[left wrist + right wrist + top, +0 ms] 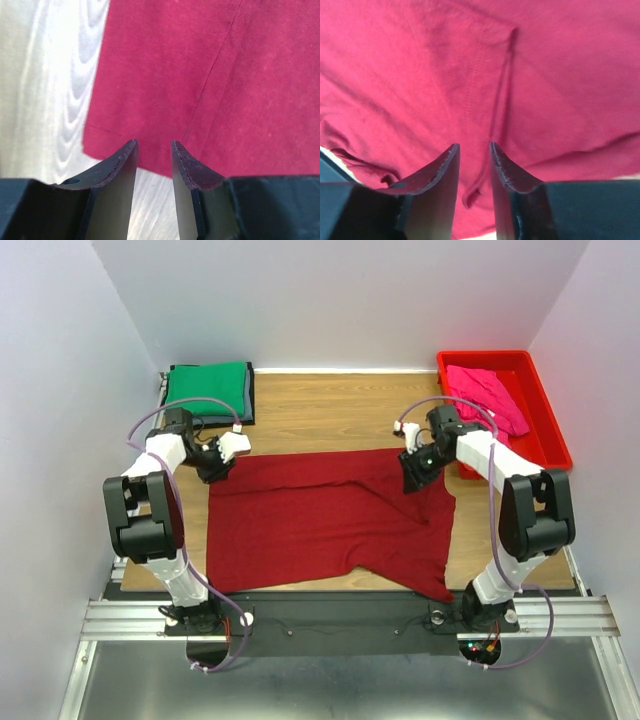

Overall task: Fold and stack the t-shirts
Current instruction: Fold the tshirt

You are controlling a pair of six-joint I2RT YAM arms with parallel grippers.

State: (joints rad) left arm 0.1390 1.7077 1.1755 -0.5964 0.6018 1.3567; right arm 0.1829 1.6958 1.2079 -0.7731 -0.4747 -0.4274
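Note:
A dark red t-shirt [325, 525] lies spread flat across the middle of the table, with a fold ridge running toward its right side. My left gripper [218, 468] hovers at the shirt's far-left corner. In the left wrist view the left gripper [152, 142] is open over the shirt's hem [125, 155], with nothing between the fingers. My right gripper [412, 480] is over the far-right part of the shirt. In the right wrist view the right gripper [474, 145] is open above a raised seam [495, 125]. A green t-shirt [208, 388] lies folded at the back left. A pink t-shirt [487, 395] lies crumpled in the tray.
A red plastic tray [548, 410] stands at the back right and holds the pink shirt. A dark layer [222, 421] shows under the green shirt's near edge. Bare wood [320, 410] lies between the green shirt and the tray. White walls close in both sides.

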